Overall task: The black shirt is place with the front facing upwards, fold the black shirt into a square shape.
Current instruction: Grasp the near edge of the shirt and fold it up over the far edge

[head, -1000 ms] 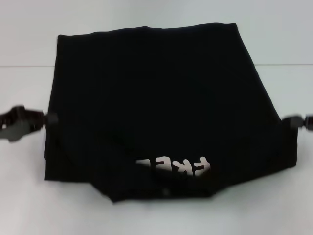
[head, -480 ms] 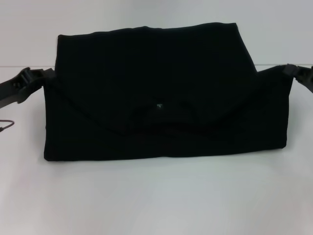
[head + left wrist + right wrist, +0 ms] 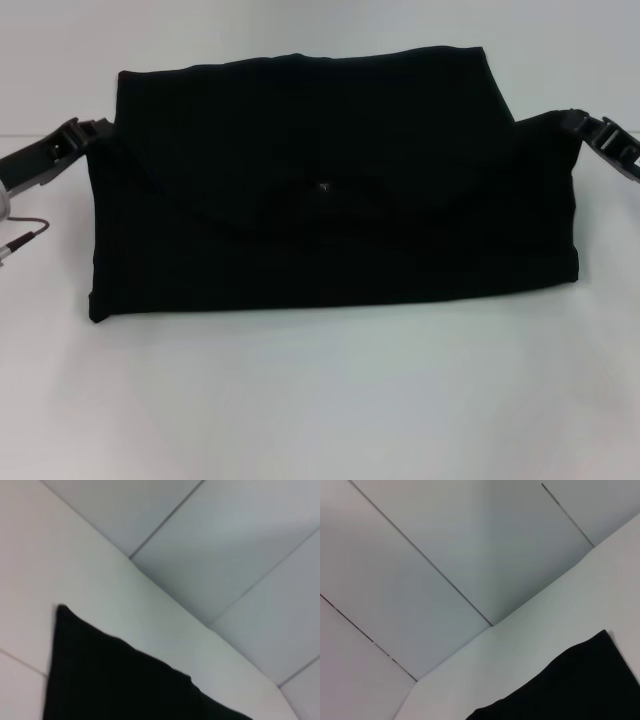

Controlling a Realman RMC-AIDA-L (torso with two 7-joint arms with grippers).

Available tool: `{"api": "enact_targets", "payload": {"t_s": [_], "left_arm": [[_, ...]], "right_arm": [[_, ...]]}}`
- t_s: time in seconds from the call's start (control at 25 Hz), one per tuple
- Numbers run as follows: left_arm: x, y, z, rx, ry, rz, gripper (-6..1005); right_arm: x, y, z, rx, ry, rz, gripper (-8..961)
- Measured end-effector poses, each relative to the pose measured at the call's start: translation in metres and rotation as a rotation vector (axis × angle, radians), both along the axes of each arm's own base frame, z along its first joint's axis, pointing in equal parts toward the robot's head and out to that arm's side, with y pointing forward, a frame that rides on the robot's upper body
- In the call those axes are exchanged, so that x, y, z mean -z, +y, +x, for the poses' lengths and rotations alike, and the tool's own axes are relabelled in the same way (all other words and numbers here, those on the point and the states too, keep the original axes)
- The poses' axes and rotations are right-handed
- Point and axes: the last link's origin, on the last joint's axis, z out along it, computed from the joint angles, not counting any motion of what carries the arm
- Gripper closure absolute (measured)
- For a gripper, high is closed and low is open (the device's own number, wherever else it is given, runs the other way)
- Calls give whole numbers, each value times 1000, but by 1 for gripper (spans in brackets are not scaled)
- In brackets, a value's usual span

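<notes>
White worktop (image 3: 320, 400) is stretching under everything I am seeing. I am watching the left hand (image 3: 92, 128) pinching the left upper corner of the black shirt (image 3: 330, 200), clamped on cloth, and the right hand (image 3: 572, 120) gripping the right upper corner likewise. Between them the shirt is lying mid-worktop, folded double, lettering hidden.

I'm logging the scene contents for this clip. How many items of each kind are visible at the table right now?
Black shirt: 1
Grippers: 2, the left gripper at the shirt's left corner and the right gripper at its right corner
White table: 1
Total: 4
</notes>
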Motion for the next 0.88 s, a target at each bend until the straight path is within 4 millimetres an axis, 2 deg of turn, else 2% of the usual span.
{"api": "enact_targets", "payload": {"t_s": [0.28,0.8,0.88], "left_arm": [[0,5,2,-6,12,63,950],[33,15,3,-104,155,86,946],[37,14,4,-104,156,87,945]], "right_arm": [[9,0,3,28,-11,36,918],[27,15,0,74,-172,14,921],[30,15,-1,62,-206,8,893]]}}
